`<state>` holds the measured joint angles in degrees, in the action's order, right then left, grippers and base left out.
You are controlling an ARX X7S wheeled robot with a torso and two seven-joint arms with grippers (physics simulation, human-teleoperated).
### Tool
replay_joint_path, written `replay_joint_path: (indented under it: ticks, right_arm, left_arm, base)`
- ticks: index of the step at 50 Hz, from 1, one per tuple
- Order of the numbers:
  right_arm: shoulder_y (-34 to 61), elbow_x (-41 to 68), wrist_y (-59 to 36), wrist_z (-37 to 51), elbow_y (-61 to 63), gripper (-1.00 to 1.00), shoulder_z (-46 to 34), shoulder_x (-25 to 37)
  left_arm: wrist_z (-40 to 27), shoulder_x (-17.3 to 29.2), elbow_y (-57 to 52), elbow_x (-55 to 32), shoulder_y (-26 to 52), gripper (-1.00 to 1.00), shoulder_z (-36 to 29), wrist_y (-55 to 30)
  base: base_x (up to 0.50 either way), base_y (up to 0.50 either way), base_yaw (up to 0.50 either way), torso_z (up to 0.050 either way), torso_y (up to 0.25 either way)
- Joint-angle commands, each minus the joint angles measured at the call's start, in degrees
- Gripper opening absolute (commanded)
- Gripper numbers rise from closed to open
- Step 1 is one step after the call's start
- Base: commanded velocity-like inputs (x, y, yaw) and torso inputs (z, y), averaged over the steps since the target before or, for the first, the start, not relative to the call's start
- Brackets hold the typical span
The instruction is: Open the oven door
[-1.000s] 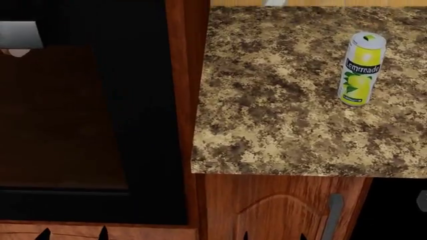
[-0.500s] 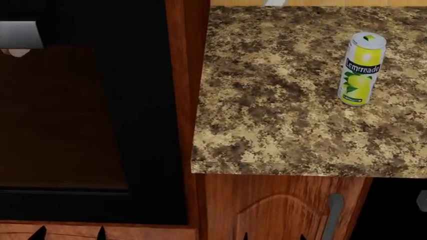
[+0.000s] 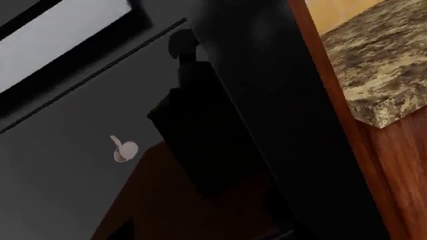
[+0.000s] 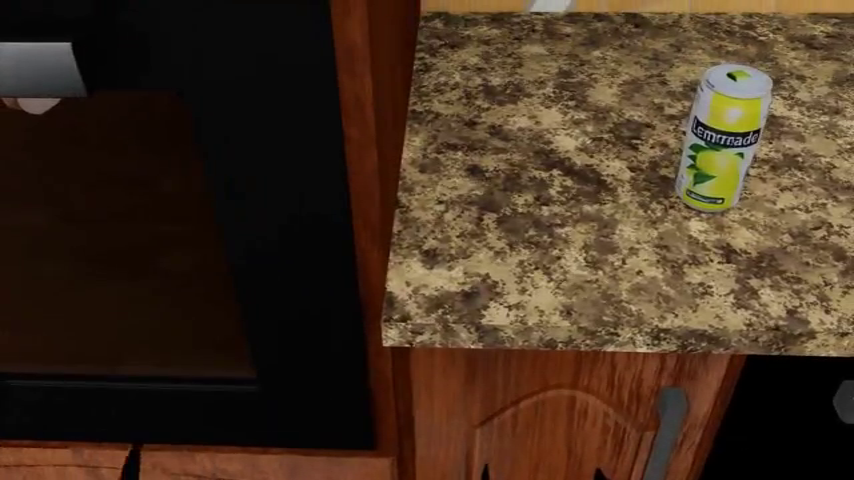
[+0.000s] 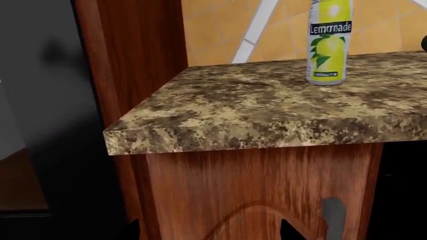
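Now: oven door (image 4: pixel 160 230) shut, filling my head view's left.
Its grey handle (image 4: pixel 40 68) sits at upper left. Lemonade can (image 4: pixel 722 137) upright on countertop (image 4: pixel 561 230). My claws' grip: cannot tell.

The oven door (image 4: pixel 147 250) is a large panel with a black frame around a dark brown-tinted glass window. It fills the left of the head view, standing upright and apparently shut, flush with the reddish wooden upright on its right. A grey metal bar handle (image 4: pixel 40 68) crosses its upper edge, cut off by the frame. The left wrist view shows the door (image 3: pixel 220 150) close up and dim.
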<state>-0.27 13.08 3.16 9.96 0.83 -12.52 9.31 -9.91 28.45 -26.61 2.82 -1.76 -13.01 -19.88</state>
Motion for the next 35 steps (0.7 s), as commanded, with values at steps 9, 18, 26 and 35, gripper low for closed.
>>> replay_joint_path:
  ticks: [9, 18, 26, 35]
  right_arm:
    - [0.0, 0.5, -0.1, 0.6, 0.7, 1.0, -1.0, 0.5]
    - [0.2, 0.9, -0.2, 0.8, 0.8, 1.0, -1.3, 0.7]
    - [0.4, 1.2, 0.1, 0.8, 0.5, 1.0, -1.7, 0.7]
    - [0.5, 1.3, 0.2, 1.0, 0.4, 1.0, -2.2, 0.8]
  left_arm:
    - [6.7, 13.8, -12.6, 8.7, 2.0, 1.0, 0.2, -13.1]
    - [9.6, 18.9, -15.6, 10.8, 2.7, 1.0, 1.6, -17.1]
    - [12.3, 23.1, -16.5, 12.1, 4.1, 1.0, 2.6, -19.2]
    - [16.8, 26.7, -16.0, 14.6, 11.0, 1.0, 0.1, -21.4]
  base:
    - [0.0, 0.0, 0.0, 0.0, 0.0]
    - [0.0, 0.0, 0.0, 0.0, 0.0]
    - [0.0, 0.0, 0.0, 0.0, 0.0]
    - [0.0, 0.0, 0.0, 0.0, 0.0]
